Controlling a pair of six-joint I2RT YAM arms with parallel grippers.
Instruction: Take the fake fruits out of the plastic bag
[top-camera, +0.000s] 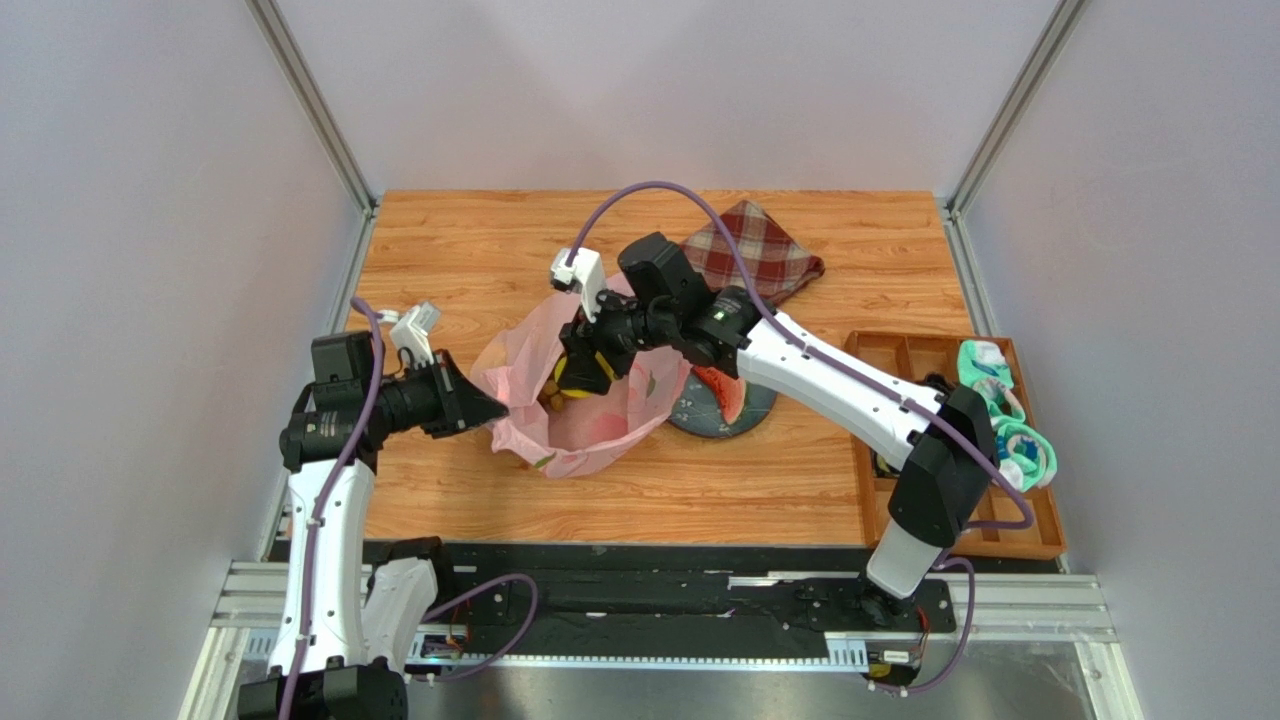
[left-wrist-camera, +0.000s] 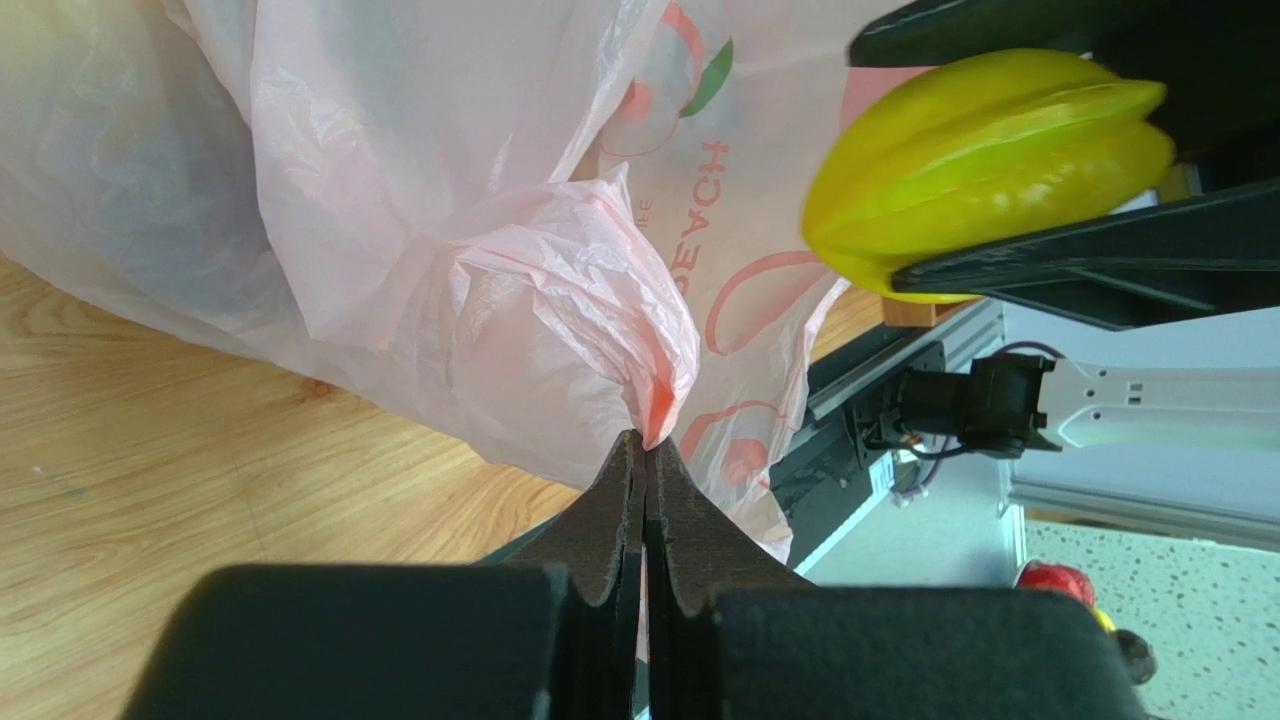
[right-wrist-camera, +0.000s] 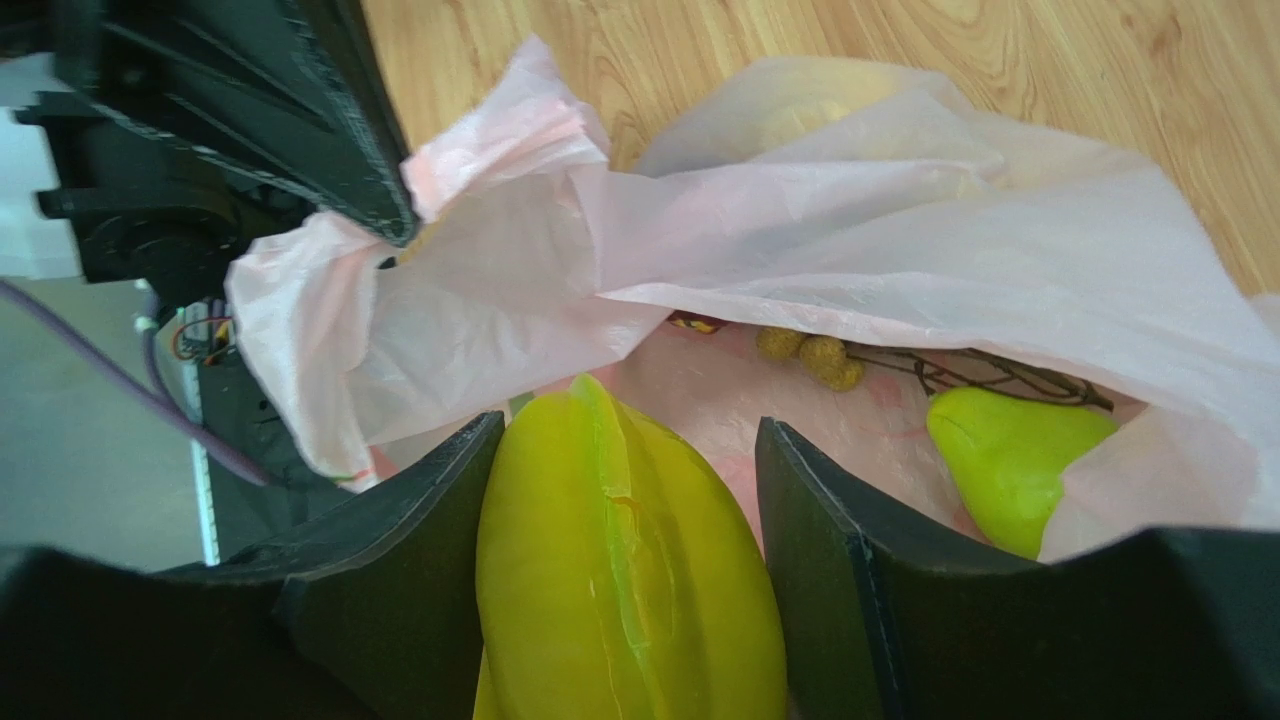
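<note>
The pink plastic bag (top-camera: 589, 432) lies open on the table, left of centre. My left gripper (top-camera: 484, 408) is shut on a bunched fold of the bag's rim (left-wrist-camera: 649, 393), holding it up. My right gripper (top-camera: 577, 369) is over the bag's mouth, shut on an elongated yellow ribbed fruit (right-wrist-camera: 624, 578), which also shows between the black fingers (left-wrist-camera: 1052, 263) in the left wrist view. Inside the bag (right-wrist-camera: 781, 225) lie a green pear-like fruit (right-wrist-camera: 1014, 458) and a brownish grape bunch (right-wrist-camera: 819, 356). A pink-red slice (top-camera: 732, 398) rests on the dark plate (top-camera: 694, 417).
A red plaid cloth (top-camera: 760, 249) lies at the back behind the right arm. A wooden compartment tray (top-camera: 902, 357) stands at the right edge with teal rolled socks (top-camera: 1004, 417) along its far side.
</note>
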